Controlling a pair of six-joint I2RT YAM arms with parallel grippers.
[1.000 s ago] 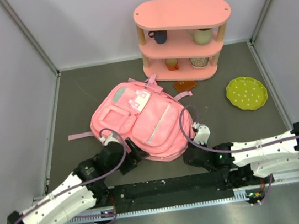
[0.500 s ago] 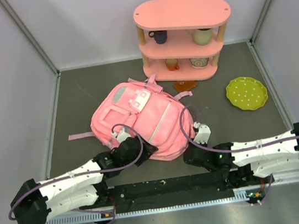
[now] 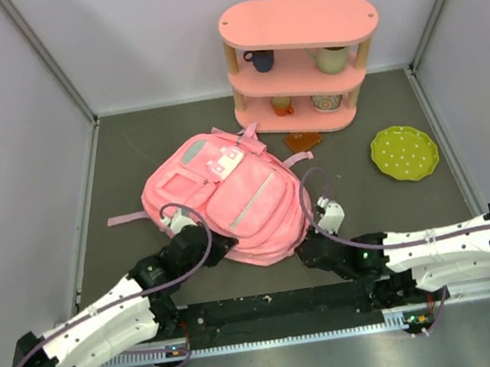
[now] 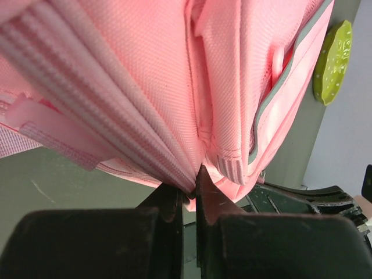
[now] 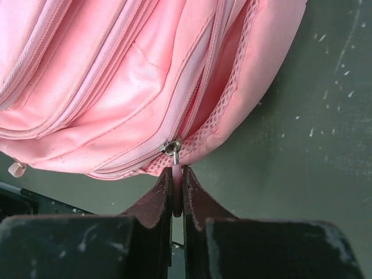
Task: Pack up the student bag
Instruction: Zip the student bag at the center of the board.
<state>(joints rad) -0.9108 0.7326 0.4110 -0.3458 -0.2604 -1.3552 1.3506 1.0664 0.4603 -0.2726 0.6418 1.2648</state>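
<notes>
Fabric of the student bag (image 3: 228, 195) fills both wrist views, but only the overhead view shows where it lies. It is flat on the desk (image 3: 131, 154), about the middle and somewhat toward the near edge. Its pale grey-green patch (image 3: 193, 152) is at the end that points to the far left corner, and one pink strap (image 3: 127, 220) trails toward the left edge.

From above, both arms reach in from the near edge to the bag's near side, the left at its left end and the right at its right end. The fingertips are too small and too crowded against the bag there to show any grip.

The left wrist view settles it for that side. The left end effector (image 4: 190, 185) is closed, its tips pinching a fold of the bag's lower edge where the ribbed pink zipper bands (image 4: 87, 116) run together. A grey-trimmed pocket edge (image 4: 290, 78) shows beside it.

The right wrist view shows the right end effector (image 5: 176, 177) closed on the pink zipper pull (image 5: 175, 170), just below the small metal slider (image 5: 171, 145) and beside a mesh side pocket (image 5: 232, 104).

Only the overhead view takes in the pink three-tier shelf (image 3: 300, 21) at the far edge, right of centre. It holds a dark mug (image 3: 258, 58), a pale mug (image 3: 331, 59) and a patterned bowl (image 3: 327, 101). A brown flat piece (image 3: 301, 140) lies just in front of the shelf. The green dotted plate (image 3: 403, 152) sits near the right edge, and the left wrist view catches it edge-on.
</notes>
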